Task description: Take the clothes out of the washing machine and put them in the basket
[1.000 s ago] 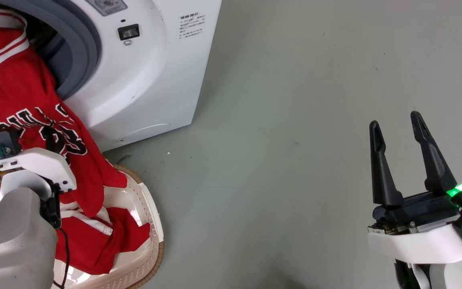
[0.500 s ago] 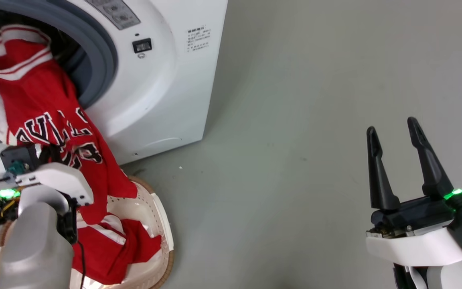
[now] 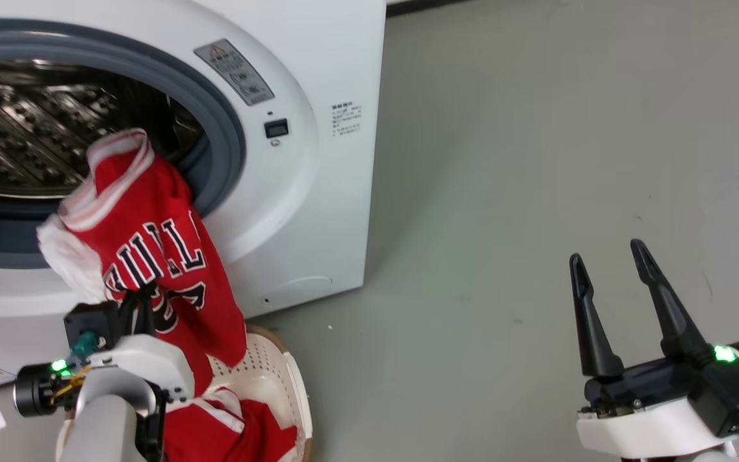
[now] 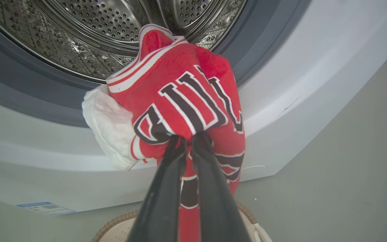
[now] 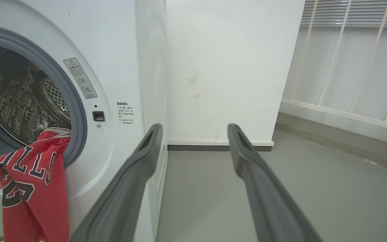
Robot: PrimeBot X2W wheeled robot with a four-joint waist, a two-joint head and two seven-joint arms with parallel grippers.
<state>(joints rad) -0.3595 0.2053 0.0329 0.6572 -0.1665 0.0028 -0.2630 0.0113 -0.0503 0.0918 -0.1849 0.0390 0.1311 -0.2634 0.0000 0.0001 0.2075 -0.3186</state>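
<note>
I am clenching my left gripper (image 4: 188, 139) on the clothes (image 4: 180, 87): the red jersey is hanging over the lower rim of the washing machine (image 3: 318, 192) porthole, its lower end trailing into the basket (image 3: 273, 378) just in front of the machine. My right gripper (image 3: 607, 251) is hovering spread and holding nothing, well off to the machine's side.

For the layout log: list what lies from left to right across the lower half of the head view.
Left gripper, shut on the clothes → basket → bare floor → right gripper, open.
</note>
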